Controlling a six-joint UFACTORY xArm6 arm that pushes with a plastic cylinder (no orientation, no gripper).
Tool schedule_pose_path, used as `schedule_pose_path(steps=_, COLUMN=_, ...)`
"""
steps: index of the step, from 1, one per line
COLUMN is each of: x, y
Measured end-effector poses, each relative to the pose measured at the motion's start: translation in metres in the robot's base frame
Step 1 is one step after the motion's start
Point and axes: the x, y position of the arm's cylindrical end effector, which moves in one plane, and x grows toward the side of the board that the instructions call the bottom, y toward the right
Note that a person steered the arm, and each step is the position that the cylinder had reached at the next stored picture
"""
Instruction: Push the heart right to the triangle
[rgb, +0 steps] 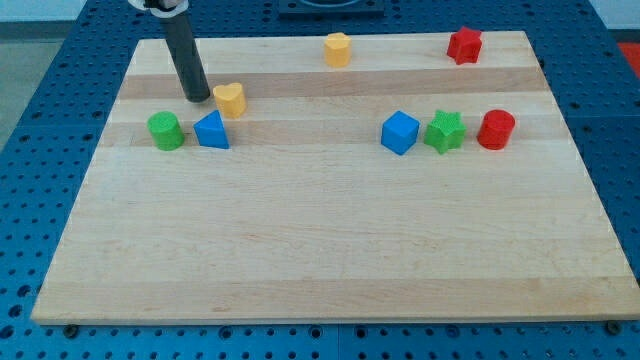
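— What surrounds the work area?

— A pale wooden board (330, 260) made of glued planks, its grain running from the view's left to the view's right, with slightly darker strips near the view's top. It lies on a blue perforated metal table (30, 200) with regular rows of small holes, showing on every side of the board.

— Any walls, windows, furniture?

— None can be made out. At the view's top edge there is a dark grey fixture (330, 6), cut off by the frame, too little of it showing to tell what it is.

— And the light?

— Even and bright, with soft, short shadows and no glare on the wood
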Motion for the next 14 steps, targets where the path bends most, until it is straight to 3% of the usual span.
schedule_pose_path(steps=10, x=-0.017, y=0.093)
schedule_pose_path(steps=14, x=0.022, y=0.088)
